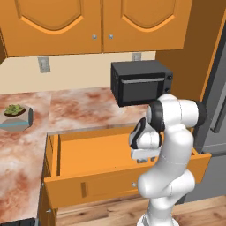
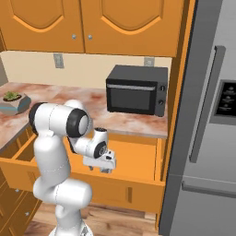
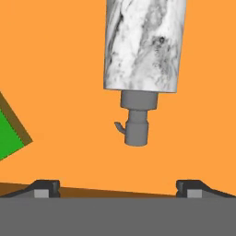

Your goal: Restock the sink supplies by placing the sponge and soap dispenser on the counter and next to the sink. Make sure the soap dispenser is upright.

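The gripper (image 3: 118,189) stood wide apart at the frame's bottom, soap dispenser (image 3: 144,46) lying above it, sponge (image 3: 8,133) at left.

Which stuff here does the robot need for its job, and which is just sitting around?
For the job:
- soap dispenser, lying in the open drawer
- sponge, beside it
- counter
- gripper, open above them

Just sitting around:
- microwave
- potted plant
- fridge

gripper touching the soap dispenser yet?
Apart. In the hand view, both fingertips sit wide open at the bottom, and bare orange drawer floor separates them from the soap dispenser lying ahead.
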Controlling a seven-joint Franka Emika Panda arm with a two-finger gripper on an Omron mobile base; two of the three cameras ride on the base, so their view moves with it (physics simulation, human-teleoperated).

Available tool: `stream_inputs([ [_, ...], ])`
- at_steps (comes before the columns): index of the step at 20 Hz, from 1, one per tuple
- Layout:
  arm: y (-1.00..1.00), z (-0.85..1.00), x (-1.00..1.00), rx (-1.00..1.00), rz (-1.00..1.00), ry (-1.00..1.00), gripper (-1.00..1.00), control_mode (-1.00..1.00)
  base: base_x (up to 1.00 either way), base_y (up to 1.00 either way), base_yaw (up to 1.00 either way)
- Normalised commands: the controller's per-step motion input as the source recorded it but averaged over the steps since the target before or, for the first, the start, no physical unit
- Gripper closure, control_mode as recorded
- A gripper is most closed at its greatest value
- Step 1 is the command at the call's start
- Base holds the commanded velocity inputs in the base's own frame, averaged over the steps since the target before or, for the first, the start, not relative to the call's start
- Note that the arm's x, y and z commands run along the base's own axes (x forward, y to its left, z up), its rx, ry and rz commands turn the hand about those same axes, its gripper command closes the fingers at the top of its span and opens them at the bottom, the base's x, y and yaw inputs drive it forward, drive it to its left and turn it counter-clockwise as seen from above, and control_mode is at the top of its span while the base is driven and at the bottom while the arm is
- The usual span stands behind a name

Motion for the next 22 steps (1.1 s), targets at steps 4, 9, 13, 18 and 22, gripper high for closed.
stream_inputs([
  [4, 0.00, -0.12, 0.23, 0.00, 0.00, -0.02, -1.00, -1.00, 0.00, 0.00, 0.00],
  [9, 0.00, -0.05, 0.17, 0.00, 0.00, -0.03, -1.00, -1.00, 0.00, 0.00, 0.00],
  [13, 0.00, -0.09, 0.14, 0.00, -0.03, 0.00, -1.00, -1.00, 0.00, 0.00, 0.00],
  [18, -0.09, -0.27, 0.01, 0.00, -0.05, -0.03, -1.00, -1.00, 0.00, 0.00, 0.00],
  [22, -0.06, -0.21, 0.00, 0.00, -0.05, -0.03, -1.00, -1.00, 0.00, 0.00, 0.00],
])
